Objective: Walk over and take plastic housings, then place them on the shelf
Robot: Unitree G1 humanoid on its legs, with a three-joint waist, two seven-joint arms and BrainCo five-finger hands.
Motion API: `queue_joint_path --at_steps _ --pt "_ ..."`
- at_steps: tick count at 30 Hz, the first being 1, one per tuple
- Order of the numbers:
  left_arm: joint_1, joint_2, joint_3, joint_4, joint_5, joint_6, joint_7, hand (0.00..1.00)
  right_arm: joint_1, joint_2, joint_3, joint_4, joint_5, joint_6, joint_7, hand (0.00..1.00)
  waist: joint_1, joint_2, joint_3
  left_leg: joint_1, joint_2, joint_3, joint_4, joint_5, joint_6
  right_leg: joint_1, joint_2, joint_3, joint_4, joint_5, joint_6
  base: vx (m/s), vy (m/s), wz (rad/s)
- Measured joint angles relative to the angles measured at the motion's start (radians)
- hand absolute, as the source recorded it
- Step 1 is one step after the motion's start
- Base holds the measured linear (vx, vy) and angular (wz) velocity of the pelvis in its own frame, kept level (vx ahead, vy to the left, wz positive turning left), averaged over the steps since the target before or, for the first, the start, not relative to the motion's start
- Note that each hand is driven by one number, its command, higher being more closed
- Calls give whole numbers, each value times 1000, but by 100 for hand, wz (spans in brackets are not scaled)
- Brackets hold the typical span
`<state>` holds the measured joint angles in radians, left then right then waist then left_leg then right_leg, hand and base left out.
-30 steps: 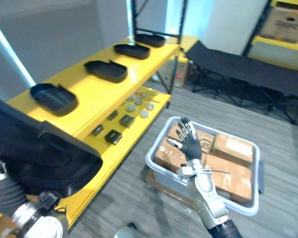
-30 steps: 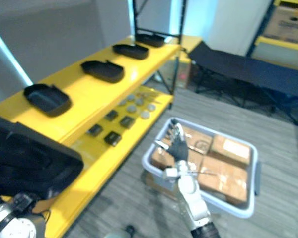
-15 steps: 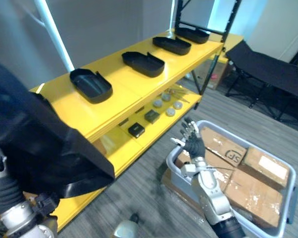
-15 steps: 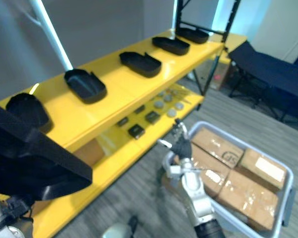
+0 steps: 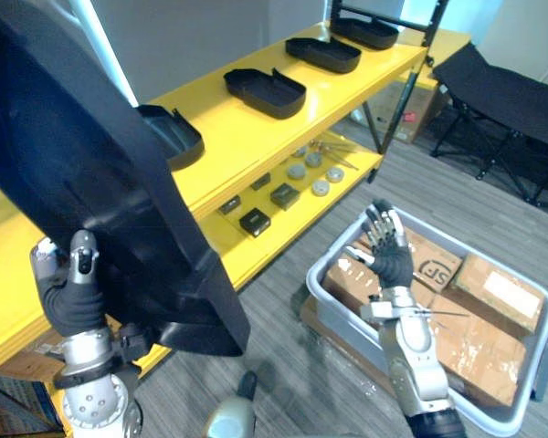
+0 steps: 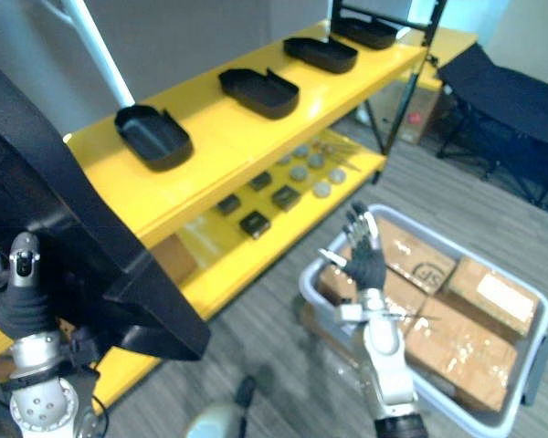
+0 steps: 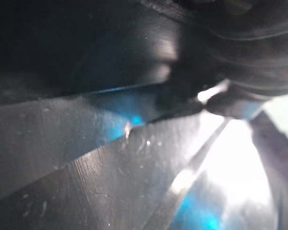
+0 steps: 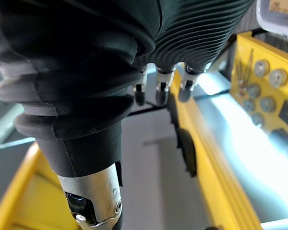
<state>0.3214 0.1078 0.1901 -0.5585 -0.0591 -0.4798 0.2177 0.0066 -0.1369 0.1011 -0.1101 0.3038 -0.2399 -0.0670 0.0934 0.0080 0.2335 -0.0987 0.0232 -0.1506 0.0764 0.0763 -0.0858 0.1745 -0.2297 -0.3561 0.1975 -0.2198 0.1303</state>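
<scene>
Housing (image 5: 91,182) is up at near left, carried tilted by the left hand (image 5: 73,301) at the near end of the yellow shelf (image 5: 247,137), probably to clear its edge; can't tell the grip. Four housings (image 6: 258,91) sit in a row toward the far end, so the near slot looks like the target. Right hand (image 5: 390,260) is spread open, idle over the grey bin (image 5: 333,260).
</scene>
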Motion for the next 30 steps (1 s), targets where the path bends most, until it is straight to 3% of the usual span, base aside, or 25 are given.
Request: queue_joint_path --at_steps 3,6,7,8,9,10,11,12,13,14,15,16,18,19,20,21,23,25,30 --pt "14 -3 9 0 0 -1 10 100 6 5 1 -2 6 -3 2 0 2 -5 -3 11 6 37 6 -1 1 6 -12 -1 30 -24 1 -55 -10 4" --pt "10 -2 56 0 1 -5 9 100 5 31 12 -2 -2 -5 -4 0 5 -28 3 7 -33 50 48 -32 15 18 -50 1 41 -42 -5 50 82 4" --pt "9 1 80 -1 -1 -5 7 100 11 44 19 -2 -5 -6 -13 0 6 -61 6 -1 -61 56 77 -61 30 31 -74 -3 38 -51 -23 86 102 11" --pt "3 1 82 -1 0 -5 5 100 16 49 17 -2 -6 -9 -22 0 2 -66 -5 -6 -75 58 97 -87 38 38 -79 -2 66 -31 -32 163 146 35" --pt "-20 -1 75 2 1 2 4 100 21 48 15 1 -7 -21 -31 0 2 -59 -7 -5 -80 37 128 -109 43 -32 -100 34 246 18 -88 141 131 34" --pt "-27 4 75 1 0 2 3 100 21 50 16 2 -10 -22 -36 0 0 -59 -8 1 -78 30 131 -117 48 -77 -106 59 331 53 -113 165 180 35" --pt "-39 18 76 1 1 3 1 100 18 56 15 2 -36 -26 -45 0 -2 -63 -8 23 -76 22 120 -130 60 -163 -121 107 488 154 -134 112 145 15" --pt "-46 26 75 1 1 5 3 100 18 60 12 3 -49 -29 -45 0 -3 -63 -6 38 -75 16 108 -133 66 -200 -126 130 561 201 -136 188 119 27" --pt "-56 40 70 1 12 14 12 100 18 67 8 4 -66 -30 -44 0 -16 -64 -6 62 -70 -14 97 -136 85 -247 -106 165 627 117 -112 189 39 36" --pt "-60 41 70 1 23 18 17 100 18 66 5 3 -71 -32 -44 0 -26 -61 -7 70 -66 -29 92 -138 88 -257 -78 174 616 76 -107 234 26 63" --pt "-77 43 66 2 28 29 21 100 19 65 -21 0 -83 -46 -43 0 -45 -58 -9 80 -61 -62 85 -142 93 -271 -15 201 532 21 -104 256 11 82" --pt "-106 45 57 10 28 34 22 100 22 64 -65 -14 -82 -58 -43 0 -59 -58 -9 79 -64 -94 75 -142 94 -287 52 251 407 0 -99 240 2 98" --pt "-144 45 11 43 27 39 37 100 52 47 -128 -71 -76 -69 -47 0 -80 -57 -13 68 -83 -162 72 -135 84 -297 138 353 205 9 -95 199 -63 108" --pt "-144 45 -1 47 27 43 42 100 60 37 -134 -86 -65 -71 -46 0 -83 -60 -15 68 -96 -173 72 -137 83 -296 141 354 170 17 -92 244 -168 98" --pt "-138 47 -19 48 28 51 46 100 61 25 -137 -101 -42 -76 -44 0 -81 -84 -30 67 -130 -188 70 -145 78 -292 131 352 116 63 -109 212 -182 65" --pt "-135 41 -27 53 30 53 49 100 55 18 -137 -106 -33 -80 -43 0 -82 -95 -40 65 -145 -197 73 -149 71 -286 124 361 104 92 -69 224 -191 72" --pt "-99 22 -92 62 30 84 57 100 18 -9 -113 -105 0 -85 -54 0 -73 -26 -59 62 -110 -135 83 -163 63 -227 140 305 32 116 -74 221 -99 53" --pt "-79 4 -106 62 29 90 64 100 -24 -9 -62 -107 51 -93 -66 0 -51 -1 -73 68 -98 -106 87 -164 61 -197 150 294 3 119 -77 199 -67 25" --pt "-56 -51 -126 63 27 90 96 100 -101 17 32 -107 80 -97 -67 0 -22 14 -82 58 -89 -33 106 -154 44 -130 149 216 -48 116 -81 107 -39 51"
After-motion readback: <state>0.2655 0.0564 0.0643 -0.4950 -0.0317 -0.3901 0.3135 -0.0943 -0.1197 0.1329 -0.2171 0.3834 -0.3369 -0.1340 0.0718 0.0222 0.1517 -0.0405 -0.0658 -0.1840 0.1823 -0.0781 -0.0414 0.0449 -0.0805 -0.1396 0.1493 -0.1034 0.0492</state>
